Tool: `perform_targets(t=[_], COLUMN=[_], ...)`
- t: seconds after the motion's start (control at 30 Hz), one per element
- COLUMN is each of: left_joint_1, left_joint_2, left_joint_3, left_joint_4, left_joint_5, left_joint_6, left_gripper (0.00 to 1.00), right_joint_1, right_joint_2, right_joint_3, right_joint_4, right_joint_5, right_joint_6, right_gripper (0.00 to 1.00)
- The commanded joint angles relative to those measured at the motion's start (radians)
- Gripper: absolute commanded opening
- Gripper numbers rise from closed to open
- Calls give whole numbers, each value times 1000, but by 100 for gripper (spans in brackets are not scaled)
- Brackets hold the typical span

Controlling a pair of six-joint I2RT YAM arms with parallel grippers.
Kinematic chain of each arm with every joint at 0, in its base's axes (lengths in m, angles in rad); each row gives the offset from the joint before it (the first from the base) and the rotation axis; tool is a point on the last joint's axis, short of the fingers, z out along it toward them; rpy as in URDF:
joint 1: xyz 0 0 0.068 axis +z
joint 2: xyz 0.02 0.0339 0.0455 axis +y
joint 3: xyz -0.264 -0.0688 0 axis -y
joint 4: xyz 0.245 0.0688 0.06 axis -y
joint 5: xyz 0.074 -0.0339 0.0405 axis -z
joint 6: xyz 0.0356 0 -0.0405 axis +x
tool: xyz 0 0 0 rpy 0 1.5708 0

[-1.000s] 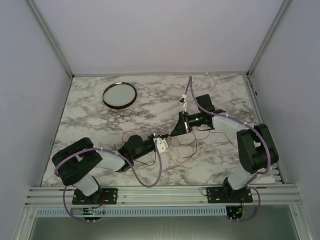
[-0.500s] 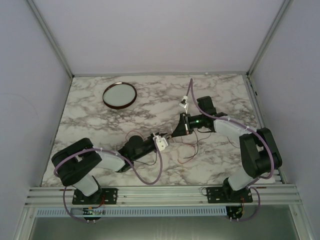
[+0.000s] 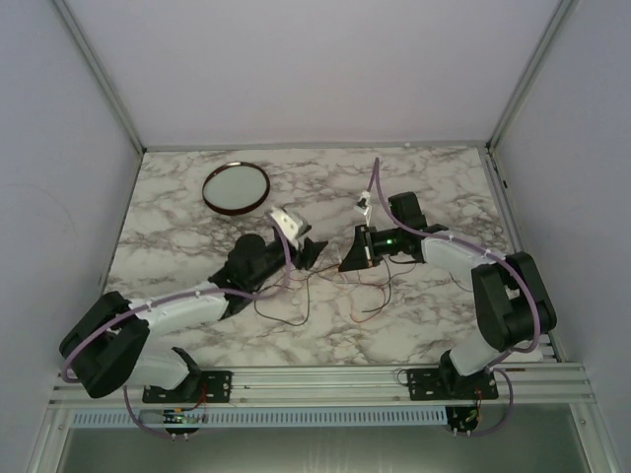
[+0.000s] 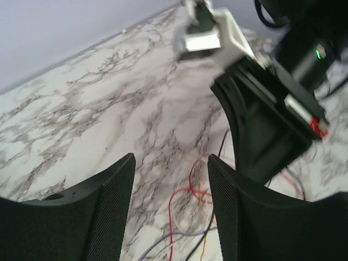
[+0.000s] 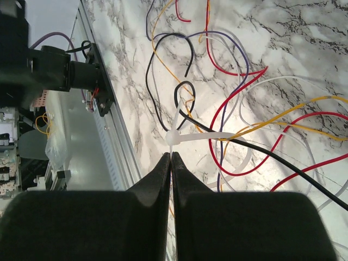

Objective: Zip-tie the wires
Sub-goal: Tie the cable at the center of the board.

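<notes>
The wires (image 3: 347, 288) lie in a loose tangle on the marble table, thin strands in red, black, yellow, white and purple (image 5: 234, 92). A white zip tie (image 5: 187, 137) loops around some of them. My right gripper (image 5: 171, 156) is shut on the tie's thin tail, just below its head, and in the top view it (image 3: 347, 264) points left over the tangle. My left gripper (image 3: 314, 252) is open, a little left of the right one. Nothing lies between its fingers (image 4: 114, 190), and the wires (image 4: 187, 201) show on the table below them.
A round dark-rimmed dish (image 3: 236, 187) stands at the back left of the table. The right arm's black gripper body (image 4: 272, 119) looms close on the right of the left wrist view. The aluminium rail (image 3: 315, 379) runs along the near edge.
My left gripper has opened and drawn away from the right gripper toward the back left, the left arm rising. The right gripper stays shut on the tie's tail.
</notes>
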Motion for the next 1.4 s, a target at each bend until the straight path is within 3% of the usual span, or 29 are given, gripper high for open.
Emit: perform_targets(t=[0.0,0.2,0.47,0.93,1.37], left_joint_1=[97,190,207,206,206], left_joint_2=[-5,45,154,327,381], left_joint_3=[109,122,153,227,231], left_joint_4=[-216,-129,-14,120,158], left_joint_5=[130,322,546,596,624], left_joint_6=[-306,-543,-725,-788,-793], left_gripper=[58,59,58,48,36], right_joint_1=[5,6,6,5,6], right_joint_2=[-37,-42,-41,-38,-31], right_joint_3=[12,15,20,25,35], right_joint_4=[31,32,32,32,33], right_joint_5=[-6,-6,-9,-12,-9], right_joint_6=[-22,-23,-28,-26,-23], right_gripper=[0,0,0,0,0])
